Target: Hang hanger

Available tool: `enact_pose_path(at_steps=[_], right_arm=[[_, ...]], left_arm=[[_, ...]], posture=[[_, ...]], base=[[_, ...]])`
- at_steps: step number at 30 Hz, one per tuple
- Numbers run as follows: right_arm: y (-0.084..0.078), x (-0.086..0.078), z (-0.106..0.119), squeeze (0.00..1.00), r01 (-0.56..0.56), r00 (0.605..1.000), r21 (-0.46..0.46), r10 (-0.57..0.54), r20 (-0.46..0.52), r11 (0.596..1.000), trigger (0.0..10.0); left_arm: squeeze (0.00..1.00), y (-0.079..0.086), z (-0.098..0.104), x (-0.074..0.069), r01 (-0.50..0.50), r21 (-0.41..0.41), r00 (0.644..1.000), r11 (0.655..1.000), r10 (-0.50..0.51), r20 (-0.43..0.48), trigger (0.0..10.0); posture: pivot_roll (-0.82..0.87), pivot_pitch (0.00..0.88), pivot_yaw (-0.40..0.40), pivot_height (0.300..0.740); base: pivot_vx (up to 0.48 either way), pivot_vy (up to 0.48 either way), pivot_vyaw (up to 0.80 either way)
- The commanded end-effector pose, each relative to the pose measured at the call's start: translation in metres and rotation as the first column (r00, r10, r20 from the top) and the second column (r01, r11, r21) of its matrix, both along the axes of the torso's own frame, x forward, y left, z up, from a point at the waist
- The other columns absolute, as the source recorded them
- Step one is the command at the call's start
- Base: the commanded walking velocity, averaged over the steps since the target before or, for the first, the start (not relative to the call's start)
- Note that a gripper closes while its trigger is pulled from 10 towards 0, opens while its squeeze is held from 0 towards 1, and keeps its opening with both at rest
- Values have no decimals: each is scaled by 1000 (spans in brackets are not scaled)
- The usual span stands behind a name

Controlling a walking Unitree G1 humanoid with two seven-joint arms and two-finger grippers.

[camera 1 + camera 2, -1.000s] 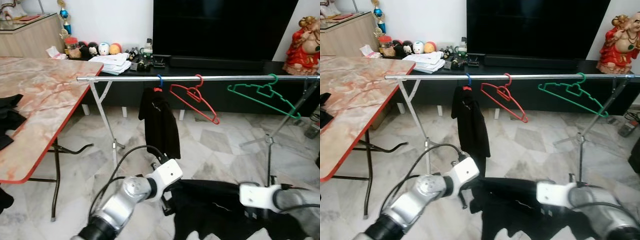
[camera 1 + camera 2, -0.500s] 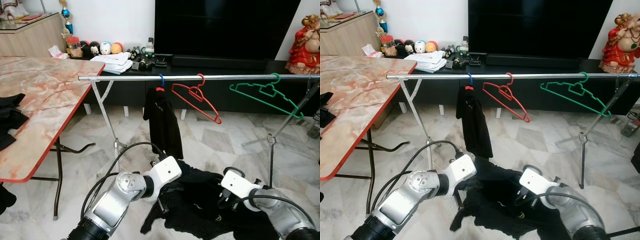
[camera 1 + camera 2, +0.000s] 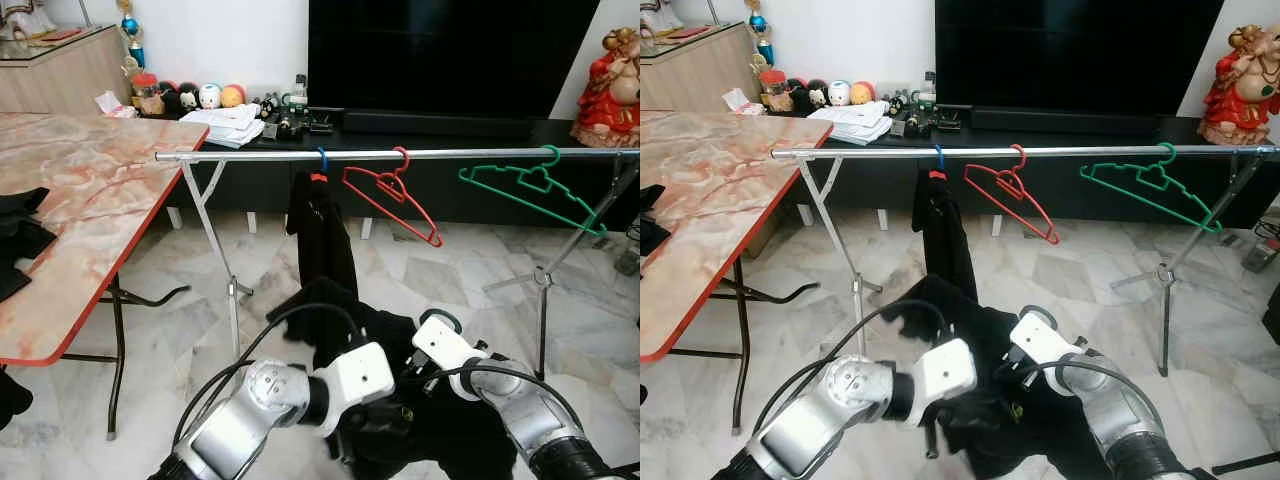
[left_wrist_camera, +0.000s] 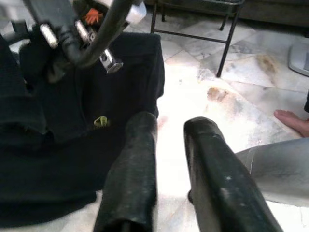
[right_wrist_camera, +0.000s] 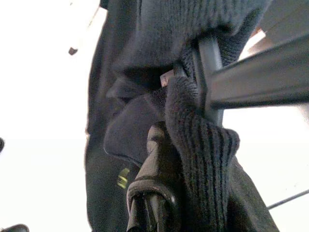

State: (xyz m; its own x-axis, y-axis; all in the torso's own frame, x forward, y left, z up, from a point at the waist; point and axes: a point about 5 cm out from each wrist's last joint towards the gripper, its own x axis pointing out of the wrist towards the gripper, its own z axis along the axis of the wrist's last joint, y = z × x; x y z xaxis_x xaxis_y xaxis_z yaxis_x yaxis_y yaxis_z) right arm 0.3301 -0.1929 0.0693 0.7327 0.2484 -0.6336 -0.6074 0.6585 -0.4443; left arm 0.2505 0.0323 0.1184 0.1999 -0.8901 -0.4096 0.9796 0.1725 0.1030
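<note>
A metal rail (image 3: 250,156) carries a blue-hooked hanger (image 3: 320,160) with a black garment (image 3: 322,235), a red hanger (image 3: 392,198) and a green hanger (image 3: 530,190). Below it, a second black knit garment (image 3: 365,325) is held up in front of me. My right gripper (image 5: 159,140) is shut on its fabric where it wraps a dark hanger bar (image 5: 256,82); the right wrist (image 3: 445,345) sits against the bundle. My left gripper (image 4: 171,123) is open with nothing between its fingers, low beside the garment's hem (image 4: 72,159).
A marble-patterned folding table (image 3: 70,200) with dark clothes on it stands at the left. A TV console (image 3: 440,125) with a large screen runs behind the rail, whose legs (image 3: 215,250) spread over the floor. A person's bare foot (image 4: 292,121) rests on the tiles.
The black garment is still low, well below the rail. My right gripper moved inward with it; my left arm swung right beneath the bundle.
</note>
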Motion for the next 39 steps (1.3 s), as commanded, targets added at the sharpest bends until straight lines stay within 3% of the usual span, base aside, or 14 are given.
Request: enact_pose_path(at_steps=[1, 6, 9, 12, 15, 19, 21, 25, 28, 29, 30, 31, 39], right_arm=[[8, 7, 11, 0, -58, 997, 32, 56, 44, 998, 0], [7, 2, 10, 0, -219, 976, -33, 219, -3, 975, 0], [4, -6, 8, 0, -392, 920, -133, 391, -29, 910, 0], [4, -12, 9, 0, -476, 879, -91, 472, -58, 875, 0], [8, -21, 10, 0, -568, 821, -21, 564, -93, 823, 0], [11, -23, 11, 0, -611, 788, -21, 606, -107, 791, 0], [16, -25, 10, 0, -645, 760, 1, 641, -110, 764, 0], [21, -27, 8, 0, -666, 740, 9, 662, -118, 746, 0], [25, -28, 8, 0, -679, 728, 15, 675, -117, 734, 0], [28, -28, 9, 0, -687, 721, 14, 683, -114, 727, 0], [32, -28, 10, 0, -695, 713, 14, 692, -111, 719, 0], [34, -28, 10, 0, -701, 708, 14, 698, -104, 713, 0], [49, -26, 16, 0, -734, 678, 0, 732, -72, 679, 0]], left_arm=[[1000, 3, 7, 3, -18, -14, 999, 1000, 19, 41, 10000], [1000, 25, 15, 11, -57, -16, 996, 998, 58, 65, 10000], [1000, 43, 17, 15, -83, 17, 992, 996, 81, 95, 10000], [1000, 48, 18, 18, -105, 37, 988, 994, 100, 116, 10000], [1000, 44, 18, 17, -88, 23, 990, 996, 85, 109, 10000], [1000, 38, 11, 19, -109, 55, 985, 993, 100, 143, 10000], [1000, 29, 11, 17, -100, 28, 987, 995, 96, 127, 10000], [1000, 23, 10, 12, -47, 30, 995, 998, 44, 92, 10000], [1000, 22, 4, 6, 4, 78, 998, 997, -10, 69, 10000], [451, 22, 1, 6, 3, 103, 997, 995, -11, 79, 10000], [451, 22, -2, 6, -2, 129, 996, 992, -10, 93, 10000], [0, 21, -3, 8, -20, 121, 996, 992, 9, 90, 10000], [0, 14, -12, 10, -71, 153, 993, 986, 55, 106, 10000]], posture=[[8, 0, -3, 740], [8, 0, -5, 740], [5, 0, -7, 740], [8, 0, -13, 740], [10, 0, -20, 740], [5, 0, -23, 740], [4, 0, -22, 740], [8, 0, -24, 740], [13, 0, -28, 740], [12, 0, -28, 740], [11, 0, -28, 740], [9, 0, -26, 740], [13, 0, -21, 740]], base=[[0, 0, 0], [0, 0, 0], [0, 0, 0], [0, 0, 0], [0, 0, 0], [0, 0, 0], [0, 0, 0], [0, 0, 0], [0, 0, 0], [0, 0, 0], [0, 0, 0], [0, 0, 0], [0, 0, 0]])
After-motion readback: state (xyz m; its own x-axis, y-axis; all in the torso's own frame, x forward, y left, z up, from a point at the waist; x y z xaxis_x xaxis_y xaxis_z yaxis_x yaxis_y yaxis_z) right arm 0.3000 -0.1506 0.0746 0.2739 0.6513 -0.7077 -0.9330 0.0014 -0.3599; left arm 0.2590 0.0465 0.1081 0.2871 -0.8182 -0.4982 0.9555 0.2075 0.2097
